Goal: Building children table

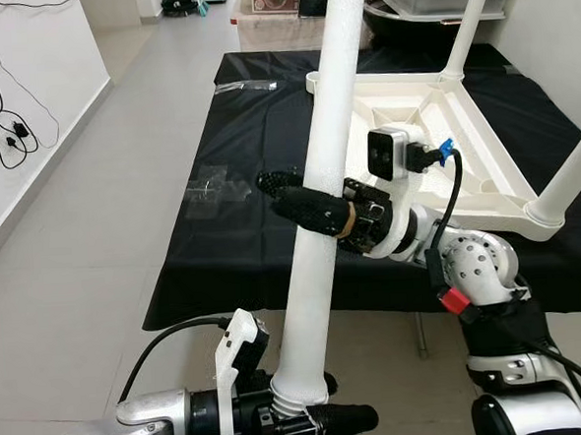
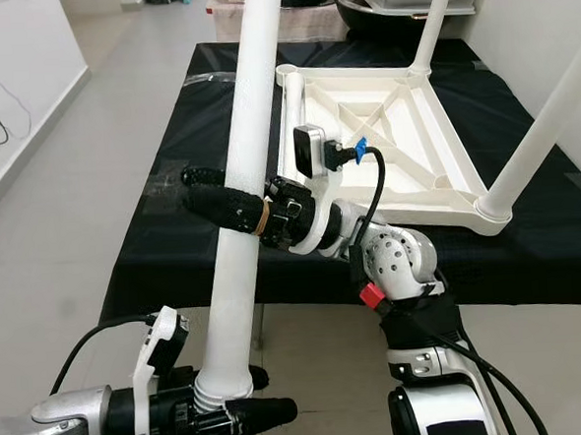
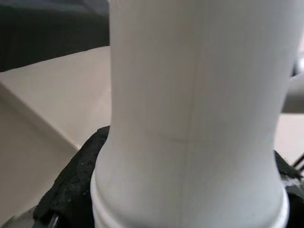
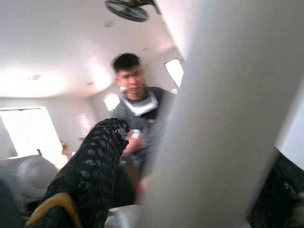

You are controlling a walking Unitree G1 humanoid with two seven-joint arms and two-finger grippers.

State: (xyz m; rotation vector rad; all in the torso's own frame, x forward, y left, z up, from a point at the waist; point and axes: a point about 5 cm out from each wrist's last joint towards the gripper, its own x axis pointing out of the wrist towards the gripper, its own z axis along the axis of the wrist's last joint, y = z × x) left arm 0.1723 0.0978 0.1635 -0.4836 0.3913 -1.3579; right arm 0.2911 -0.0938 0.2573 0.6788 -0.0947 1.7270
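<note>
2 grippers clench the white leg (image 1: 319, 191): left gripper (image 1: 318, 425) at its base, right gripper (image 1: 305, 205) midway; bringing it plumb over the tabletop (image 1: 463, 138) socket should help seating.

The table leg (image 1: 326, 186) is plain white, as is the upturned tabletop (image 1: 444, 144) behind it, which lies on a black cloth (image 1: 239, 181). The right gripper (image 1: 304, 202) has black fingers with a dotted, knobbly texture (and a tan band round their base), on a silver arm with a red tag and a blue plug. The left gripper (image 1: 318, 423) is black too. The floor (image 1: 85, 250) is pale grey tile. A person (image 4: 137, 104) wears grey.
</note>
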